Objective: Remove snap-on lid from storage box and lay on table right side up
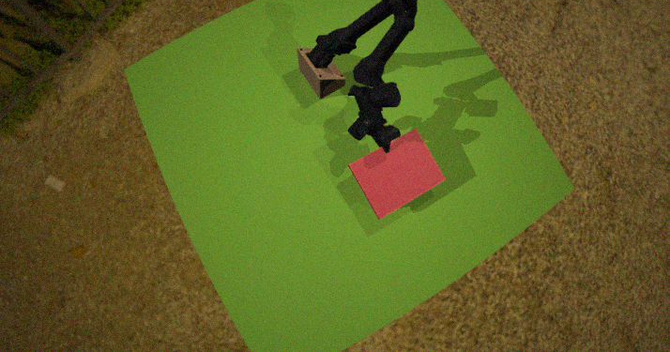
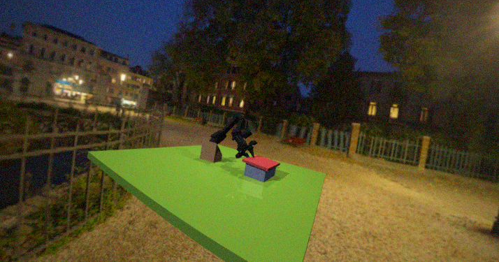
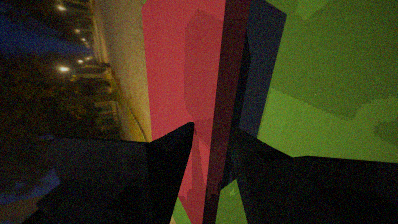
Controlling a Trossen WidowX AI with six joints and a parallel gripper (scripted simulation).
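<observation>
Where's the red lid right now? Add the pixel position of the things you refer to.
In the exterior view, the red lid (image 1: 399,176) (image 2: 261,163) (image 3: 182,65) is over the blue box (image 2: 258,174) (image 3: 264,65), right of the brown block (image 1: 310,75) (image 2: 210,151), its far edge pinched by the gripper (image 1: 387,149) (image 2: 252,156) (image 3: 210,128).
</observation>
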